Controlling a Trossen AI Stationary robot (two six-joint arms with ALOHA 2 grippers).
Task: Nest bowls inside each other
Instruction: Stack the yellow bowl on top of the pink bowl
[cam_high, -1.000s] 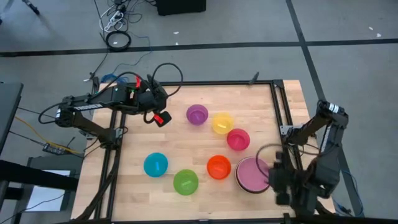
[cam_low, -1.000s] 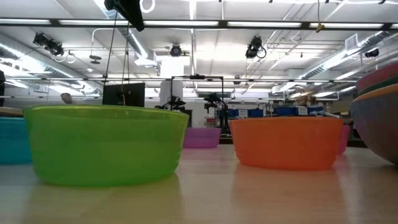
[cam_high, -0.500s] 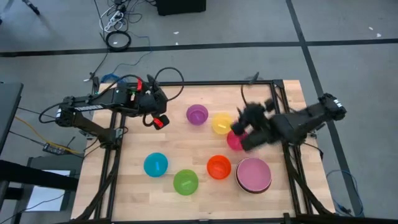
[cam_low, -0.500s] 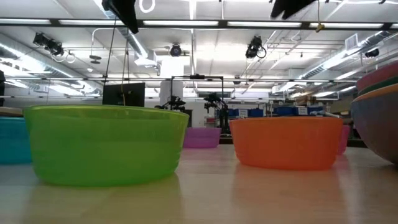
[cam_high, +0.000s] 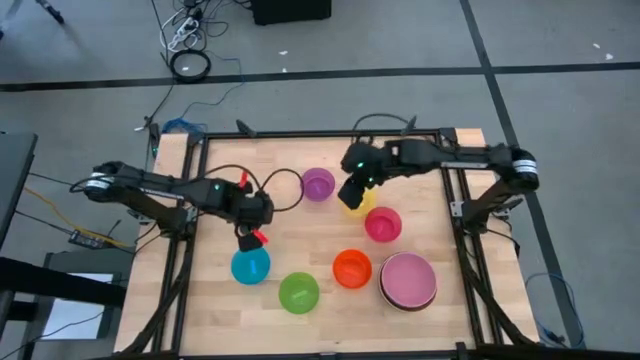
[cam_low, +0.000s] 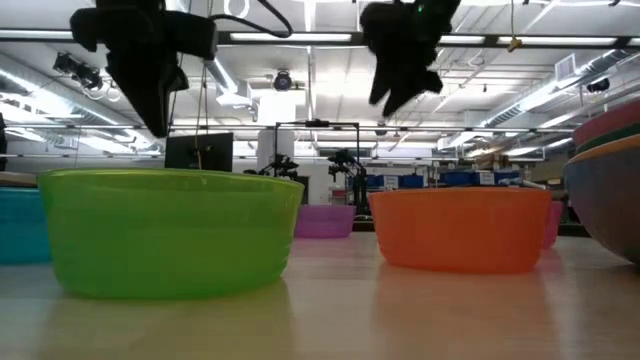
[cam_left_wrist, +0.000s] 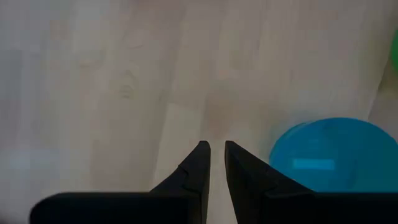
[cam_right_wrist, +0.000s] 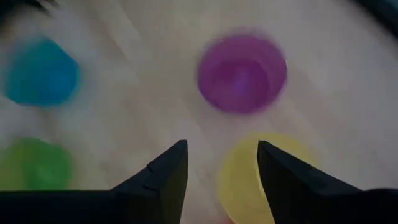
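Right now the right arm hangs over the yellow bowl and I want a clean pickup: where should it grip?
Probably the rim wall, from straight above. The yellow bowl sits upright, mouth up, so one finger can drop inside and one outside. The right gripper is open above it. The purple bowl and the pink bowl stand close, so take a rim section facing neither.

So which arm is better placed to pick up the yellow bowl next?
Probably the right: its open claw hangs over the yellow bowl. The left claw, nearly closed, sits by the blue bowl.
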